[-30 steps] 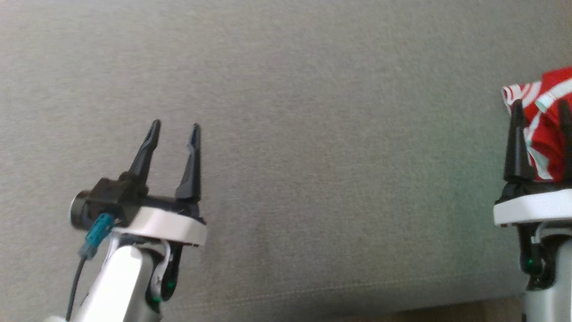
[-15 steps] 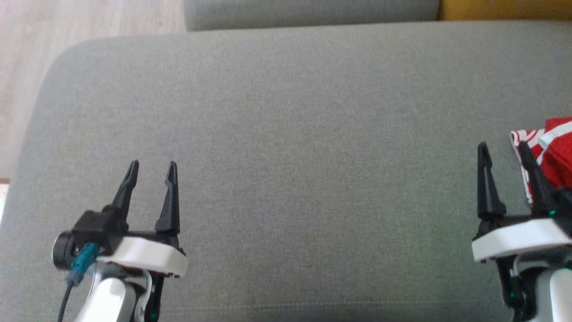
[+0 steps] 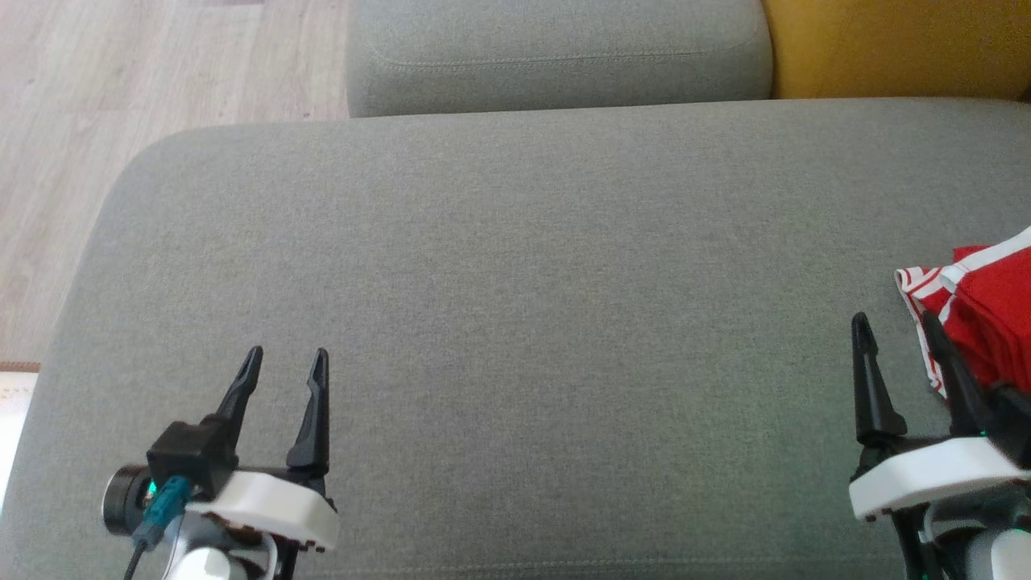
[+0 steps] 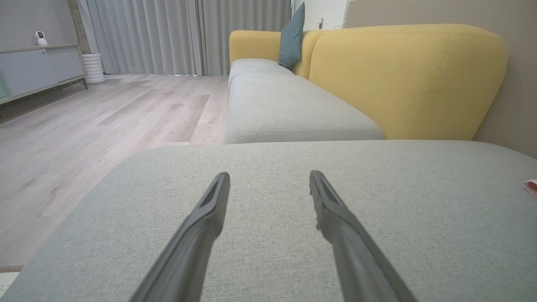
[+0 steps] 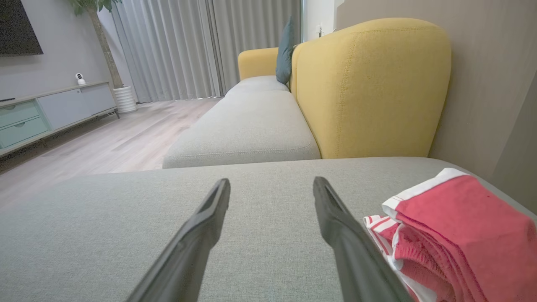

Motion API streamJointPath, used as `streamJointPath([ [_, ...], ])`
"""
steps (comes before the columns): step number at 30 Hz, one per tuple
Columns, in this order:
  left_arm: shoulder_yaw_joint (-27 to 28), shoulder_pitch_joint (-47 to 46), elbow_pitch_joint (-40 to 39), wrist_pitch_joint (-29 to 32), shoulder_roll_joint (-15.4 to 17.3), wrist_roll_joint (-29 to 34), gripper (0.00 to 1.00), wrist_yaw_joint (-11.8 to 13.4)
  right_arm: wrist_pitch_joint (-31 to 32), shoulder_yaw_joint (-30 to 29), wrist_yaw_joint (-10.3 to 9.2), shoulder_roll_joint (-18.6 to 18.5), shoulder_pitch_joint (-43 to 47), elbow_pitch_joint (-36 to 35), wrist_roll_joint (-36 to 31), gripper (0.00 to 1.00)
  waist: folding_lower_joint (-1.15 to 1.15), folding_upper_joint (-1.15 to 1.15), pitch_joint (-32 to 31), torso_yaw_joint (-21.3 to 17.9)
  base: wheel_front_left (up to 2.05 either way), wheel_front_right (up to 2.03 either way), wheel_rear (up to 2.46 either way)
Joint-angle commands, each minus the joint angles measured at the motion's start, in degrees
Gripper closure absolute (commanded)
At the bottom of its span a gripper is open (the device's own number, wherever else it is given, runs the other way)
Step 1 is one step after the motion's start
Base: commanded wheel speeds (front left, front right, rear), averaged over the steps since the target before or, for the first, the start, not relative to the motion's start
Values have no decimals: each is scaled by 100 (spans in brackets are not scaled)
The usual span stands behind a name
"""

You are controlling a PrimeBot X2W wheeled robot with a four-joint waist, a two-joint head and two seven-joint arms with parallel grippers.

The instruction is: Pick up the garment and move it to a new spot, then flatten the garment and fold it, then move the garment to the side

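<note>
Head view: left gripper (image 3: 288, 352) lower left, right gripper (image 3: 894, 318) lower right. Both have jaws apart and empty, over the broad grey fabric sofa cushion (image 3: 515, 282). Red, white-striped cloth garment (image 3: 987, 310) lies at the right edge, just beside the right gripper.

Left wrist view: left gripper (image 4: 269, 174) spread over bare cushion. Garment (image 4: 532, 186) is a sliver at far right.

Right wrist view: right gripper (image 5: 272, 180) parted. Garment (image 5: 461, 226) lower right, in stacked layers.

Judgement: the garment looks folded and set aside, so the task is likely near done. If not, the right gripper must shift right and close on the cloth.

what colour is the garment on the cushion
Red with white stripes along its edges; the garment shows best in the right wrist view.
</note>
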Motion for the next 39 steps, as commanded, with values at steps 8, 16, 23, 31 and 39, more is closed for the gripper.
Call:
streamJointPath([
  [8, 189, -247, -267, 41, 161, 65, 0, 66, 74, 124, -4, -33, -137, -262, 52, 0, 1, 0, -7, -12, 0, 0, 0],
  [16, 156, -302, -300, 52, 193, 140, 0, 150, 136, 155, -4, -33, -144, -258, 28, 0, 1, 0, -1, 13, 0, 0, 0],
  [23, 126, -350, -268, 53, 218, 140, 0, 151, 139, 158, -4, -33, -171, -221, 15, 0, 1, 0, -6, 38, 0, 0, 0],
  [31, 92, -391, -250, 48, 237, 173, 0, 190, 130, 155, -4, -33, -179, -187, 50, 0, 1, 0, -16, 39, 0, 0, 0],
  [39, -189, 112, 180, 84, -7, 53, 100, 148, 128, 20, 0, 5, 60, 341, 91, 100, 1, 0, -13, 41, 0, 0, 0],
])
